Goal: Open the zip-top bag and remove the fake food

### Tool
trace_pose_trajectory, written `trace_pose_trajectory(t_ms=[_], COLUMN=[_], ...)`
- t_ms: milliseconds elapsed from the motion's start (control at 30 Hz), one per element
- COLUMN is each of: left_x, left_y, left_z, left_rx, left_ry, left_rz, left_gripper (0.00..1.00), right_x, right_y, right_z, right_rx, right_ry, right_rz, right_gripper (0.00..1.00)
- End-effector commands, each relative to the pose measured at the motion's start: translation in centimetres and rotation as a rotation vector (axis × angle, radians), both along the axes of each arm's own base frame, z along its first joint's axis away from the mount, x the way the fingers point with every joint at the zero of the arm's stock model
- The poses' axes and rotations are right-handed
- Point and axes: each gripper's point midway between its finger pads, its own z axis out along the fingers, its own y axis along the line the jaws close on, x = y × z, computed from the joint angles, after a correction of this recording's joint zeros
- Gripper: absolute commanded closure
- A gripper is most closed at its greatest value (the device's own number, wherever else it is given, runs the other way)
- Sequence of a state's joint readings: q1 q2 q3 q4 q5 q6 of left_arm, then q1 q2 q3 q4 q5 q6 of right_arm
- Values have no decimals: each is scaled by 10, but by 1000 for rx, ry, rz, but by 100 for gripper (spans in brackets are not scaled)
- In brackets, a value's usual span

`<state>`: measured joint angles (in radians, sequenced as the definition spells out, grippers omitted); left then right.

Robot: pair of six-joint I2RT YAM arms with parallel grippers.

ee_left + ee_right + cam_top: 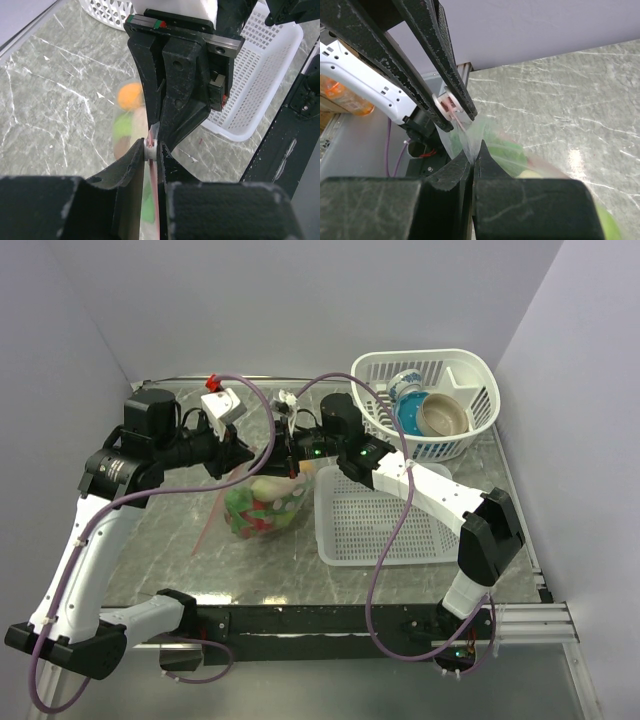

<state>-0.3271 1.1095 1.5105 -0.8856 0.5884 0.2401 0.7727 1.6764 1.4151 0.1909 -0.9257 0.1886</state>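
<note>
The clear zip-top bag (262, 508) hangs between my two grippers, its bottom on the table, with the fake food (268, 512) inside: green, red and cream pieces. My left gripper (250, 457) is shut on the bag's white zip slider (151, 147), on the pinkish-red zip strip (155, 200). My right gripper (290, 452) is shut on the clear plastic at the bag's mouth (472, 145), right next to the left one. In the left wrist view an orange piece (131, 96) and green pieces show blurred below. The slider (444, 103) also shows in the right wrist view.
A white rectangular slotted basket (380, 525) sits just right of the bag. A round white basket (470, 370) at the back right holds a blue-patterned cup (405, 390) and a tan bowl (443, 415). Walls close in on the left, back and right.
</note>
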Motion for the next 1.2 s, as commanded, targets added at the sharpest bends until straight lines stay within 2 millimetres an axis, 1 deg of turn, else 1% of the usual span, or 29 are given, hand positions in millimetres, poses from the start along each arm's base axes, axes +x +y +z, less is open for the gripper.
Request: trace_pose_trajectory(t_ms=[0, 33, 100, 133, 267, 333, 400, 433, 467, 500, 567, 600, 633, 667, 700, 733, 767, 800, 833, 867, 900, 933, 967, 1000, 1033, 1067, 1100, 1133, 1167], left_x=[-12, -16, -16, -19, -21, -22, -20, -19, -16, -13, -9, -4, -2, 3, 7, 11, 16, 22, 22, 25, 29, 27, 29, 32, 31, 29, 29, 28, 28], left_y=[7, 10, 14, 17, 25, 31, 37, 40, 48, 52, 60, 70, 75, 85, 92, 97, 109, 115, 121, 134, 138, 143, 154, 160, 164, 174, 180, 190, 196], left_z=[15, 7, 0, -6, -13, -20, -28, -36, -40, -48, -55, -65, -68, -72, -82, -86, -92, -100, -105, -108, -110, -114, -115, -116, -117, -117, -119, -119, -121], left_rx=[3, 15, 33, 37, 50, 65, 86, 97, 109, 127, 145, 167, 175, 180, 200, 206, 211, 217, 218, 215, 211, 207, 200, 205, 196, 200, 201, 199, 210], left_ry=[-58, -47, -42, -33, -31, -24, -17, -9, -6, -2, -1, 8, 8, 20, 31, 42, 60, 85, 115, 137, 146, 177, 191, 195, 203, 212, 219, 221, 217], left_rz=[4, 12, 30, 36, 75, 89, 105, 117, 148, 157, 184, 209, 219, 249, 253, 261, 295, 286, 291, 323, 303, 306, 336, 334, 336, 355, 365, 394, 400], left_gripper=[89, 90, 90, 91, 91, 91, 91, 91, 91, 91, 91, 92, 92, 92, 92, 92, 92, 92, 93, 93, 93, 93, 93, 93, 93, 93, 93, 93, 93], right_x=[4, 6, 8, 13, 22, 28, 33, 36, 38, 43, 49, 55, 59, 63, 74, 79, 84, 92, 101, 106, 115, 122, 126, 129, 131, 134, 136, 139, 142], right_y=[-2, -2, -2, -3, -4, -4, -5, -5, -5, -6, -8, -11, -13, -14, -17, -19, -21, -22, -24, -26, -26, -28, -28, -27, -26, -24, -23, -23, -21], right_z=[49, 49, 53, 53, 63, 65, 71, 72, 76, 76, 79, 79, 79, 79, 77, 77, 77, 74, 71, 74, 71, 70, 72, 68, 70, 67, 66, 68, 65], right_rx=[99, 99, 101, 103, 121, 126, 147, 154, 169, 172, 195, 203, 208, 221, 225, 232, 246, 249, 250, 266, 270, 274, 290, 292, 299, 299, 300, 309, 311], right_ry=[-122, -125, -129, -131, -142, -143, -145, -144, -139, -134, -121, -117, -111, -103, -95, -92, -83, -73, -64, -55, -44, -36, -30, -23, -23, -12, -8, -5, -1], right_rz=[-20, -24, -27, -37, -60, -77, -92, -95, -103, -114, -136, -154, -168, -185, -228, -244, -260, -293, -317, -338, -373, -397, -407, -411, -418, -417, -421, -430, -435], right_gripper=[100, 100, 100, 100, 100, 100, 100, 100, 100, 100, 100, 100, 100, 100, 100, 100, 100, 100, 100, 100, 100, 100, 100, 100, 100, 100, 100, 100, 100])
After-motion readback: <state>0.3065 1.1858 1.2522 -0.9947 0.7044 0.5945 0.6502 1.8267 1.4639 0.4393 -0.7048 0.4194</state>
